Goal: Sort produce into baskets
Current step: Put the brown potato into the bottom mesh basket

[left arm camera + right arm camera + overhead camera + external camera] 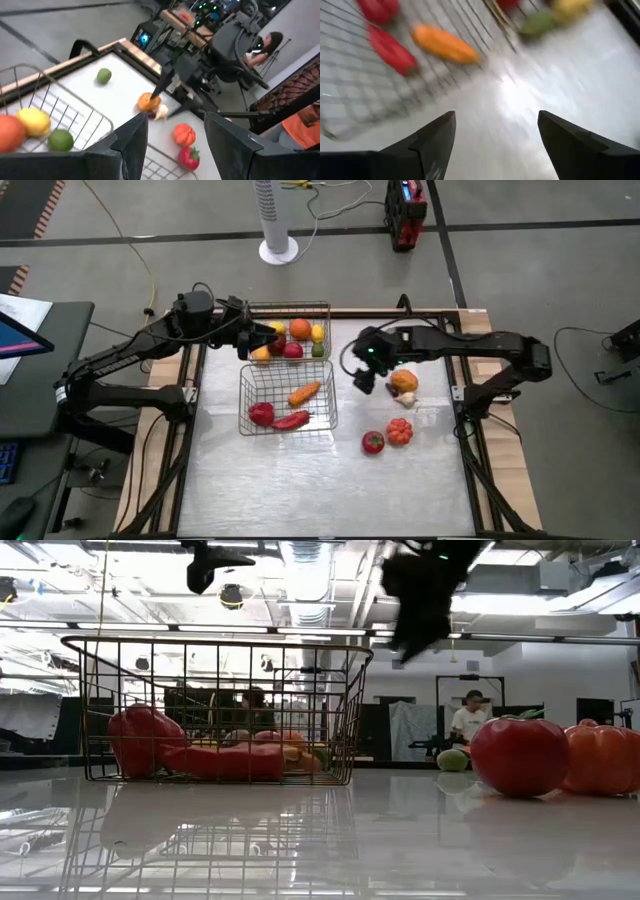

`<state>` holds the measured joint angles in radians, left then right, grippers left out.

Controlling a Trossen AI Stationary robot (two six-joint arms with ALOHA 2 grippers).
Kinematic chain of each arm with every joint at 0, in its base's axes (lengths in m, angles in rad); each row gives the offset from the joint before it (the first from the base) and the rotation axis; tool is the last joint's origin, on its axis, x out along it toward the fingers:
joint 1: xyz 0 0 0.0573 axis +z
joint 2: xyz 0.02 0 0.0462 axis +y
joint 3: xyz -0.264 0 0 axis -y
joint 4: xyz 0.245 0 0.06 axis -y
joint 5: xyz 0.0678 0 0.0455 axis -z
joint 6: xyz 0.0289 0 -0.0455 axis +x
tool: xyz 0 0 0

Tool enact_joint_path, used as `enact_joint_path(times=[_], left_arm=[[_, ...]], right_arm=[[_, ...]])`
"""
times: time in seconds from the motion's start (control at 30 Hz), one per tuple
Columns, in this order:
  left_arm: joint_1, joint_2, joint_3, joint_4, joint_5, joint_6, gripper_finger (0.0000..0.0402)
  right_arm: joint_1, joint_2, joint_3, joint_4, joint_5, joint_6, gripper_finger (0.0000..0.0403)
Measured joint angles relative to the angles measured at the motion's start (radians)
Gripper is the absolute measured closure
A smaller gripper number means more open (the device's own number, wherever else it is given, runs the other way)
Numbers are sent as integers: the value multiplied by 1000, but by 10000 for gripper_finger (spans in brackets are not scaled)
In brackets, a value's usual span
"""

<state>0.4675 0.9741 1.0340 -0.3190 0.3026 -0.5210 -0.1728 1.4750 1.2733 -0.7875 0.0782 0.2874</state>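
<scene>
Hovering: right pincer [364, 383] spread, empty, beside orange fruit [404, 382]; left pincer [262, 340] spread over far basket [326, 308].

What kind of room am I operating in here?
Likely an open lab or workshop: exposed ceiling ducts, people seated at workstations behind the table, and cables across a bare concrete floor.

At centre frame in the high view we see two baskets, the far basket [289, 330] directly above the near basket [287, 398], their edges touching. Right of them, on the table [300, 480], we find a cluster of three produce pieces [404, 383] at mid-right and two more, side by side [373, 443] [400, 431], below it. The right gripper [362, 379] hangs between baskets and loose pieces; the left gripper [262, 340] sits over the far basket's left edge.
</scene>
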Motion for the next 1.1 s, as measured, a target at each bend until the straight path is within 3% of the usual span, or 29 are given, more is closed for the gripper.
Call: enact_joint_path(times=[0.3, 0.47, 0.63, 1.1], left_arm=[[-42, 0, 0, -6, -63, -23, 219], [-55, 0, 0, -4, -108, -24, 219], [-55, 1, 0, -4, -110, -25, 219], [-55, 0, 0, -5, -112, 2, 219]], right_arm=[[-50, -219, -324, -51, 35, 120, 93], [-89, -268, -439, -55, 20, 97, 57], [-149, -272, -469, -80, 20, 72, 8], [-233, -162, -554, -80, 2, 18, 43]])
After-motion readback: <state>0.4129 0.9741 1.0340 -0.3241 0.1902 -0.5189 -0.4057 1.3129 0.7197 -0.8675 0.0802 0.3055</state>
